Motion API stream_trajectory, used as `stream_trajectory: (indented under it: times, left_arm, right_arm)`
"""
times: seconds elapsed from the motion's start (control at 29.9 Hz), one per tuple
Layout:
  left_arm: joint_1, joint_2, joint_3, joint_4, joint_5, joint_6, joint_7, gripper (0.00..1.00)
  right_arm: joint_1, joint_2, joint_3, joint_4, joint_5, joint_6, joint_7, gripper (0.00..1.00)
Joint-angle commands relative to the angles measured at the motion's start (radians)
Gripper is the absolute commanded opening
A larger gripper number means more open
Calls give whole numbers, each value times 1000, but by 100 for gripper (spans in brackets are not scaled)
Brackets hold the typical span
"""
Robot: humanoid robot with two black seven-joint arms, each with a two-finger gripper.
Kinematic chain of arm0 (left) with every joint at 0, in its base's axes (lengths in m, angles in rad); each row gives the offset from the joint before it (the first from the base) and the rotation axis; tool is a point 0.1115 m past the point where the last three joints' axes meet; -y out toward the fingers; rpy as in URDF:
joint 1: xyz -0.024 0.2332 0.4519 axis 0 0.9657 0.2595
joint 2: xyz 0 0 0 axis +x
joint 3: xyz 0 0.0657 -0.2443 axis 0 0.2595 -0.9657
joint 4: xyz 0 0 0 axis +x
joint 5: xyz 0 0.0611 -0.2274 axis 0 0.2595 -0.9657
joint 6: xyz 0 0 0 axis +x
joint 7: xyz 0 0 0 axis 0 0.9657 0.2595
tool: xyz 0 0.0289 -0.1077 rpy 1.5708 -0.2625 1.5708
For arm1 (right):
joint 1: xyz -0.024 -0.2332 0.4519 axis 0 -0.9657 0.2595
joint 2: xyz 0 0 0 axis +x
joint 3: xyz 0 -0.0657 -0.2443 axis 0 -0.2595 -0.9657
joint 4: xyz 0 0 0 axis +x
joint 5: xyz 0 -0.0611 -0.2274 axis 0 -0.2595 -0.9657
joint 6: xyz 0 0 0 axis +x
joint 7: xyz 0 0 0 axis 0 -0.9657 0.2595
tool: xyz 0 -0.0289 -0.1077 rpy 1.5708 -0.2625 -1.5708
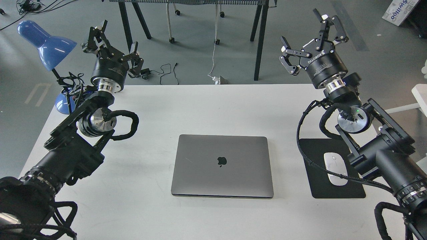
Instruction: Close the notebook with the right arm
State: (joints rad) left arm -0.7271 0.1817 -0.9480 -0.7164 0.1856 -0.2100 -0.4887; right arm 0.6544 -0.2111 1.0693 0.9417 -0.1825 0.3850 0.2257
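The notebook (222,165) lies flat on the white table, lid down, with the dark apple logo facing up. My right gripper (310,35) is open and empty, raised above the table's far right edge, well away from the notebook. My left gripper (111,40) is open and empty, raised above the table's far left corner.
A black mouse pad (317,186) with a white mouse (335,168) lies right of the notebook, partly under my right arm. A blue desk lamp (46,43) stands at the far left corner. The white table (213,106) ends just behind both grippers.
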Motion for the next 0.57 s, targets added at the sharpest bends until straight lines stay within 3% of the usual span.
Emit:
stream_trajectory:
  times: [0.0,0.54]
  left_arm:
    - [0,-1,0,0,0,0,0,100]
    - [0,-1,0,0,0,1,0,100]
  right_arm:
    - [-3,12,1,-3,0,0,0,100]
    - [-2,24,0,-3,-2,0,0,100]
